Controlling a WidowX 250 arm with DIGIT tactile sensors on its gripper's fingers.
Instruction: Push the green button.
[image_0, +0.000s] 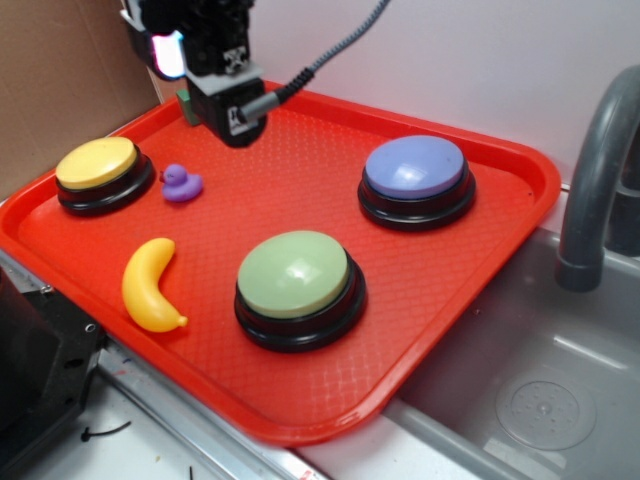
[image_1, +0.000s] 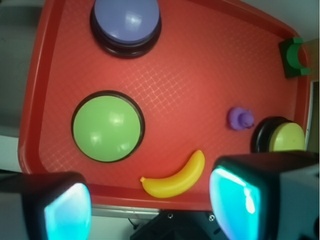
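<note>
Exterior view is showing the black gripper hovering high over the far left corner of the textured red plastic tray, well apart from the pale green domed push button on a black base, which is sitting near the tray's front edge. Wrist view is showing 2 glowing teal fingers spread apart, holding nothing. Smooth plastic decoys are lying around: a blue-purple domed button, a yellow domed button, a yellow toy banana, a small purple duck and a dark green arch block.
</note>
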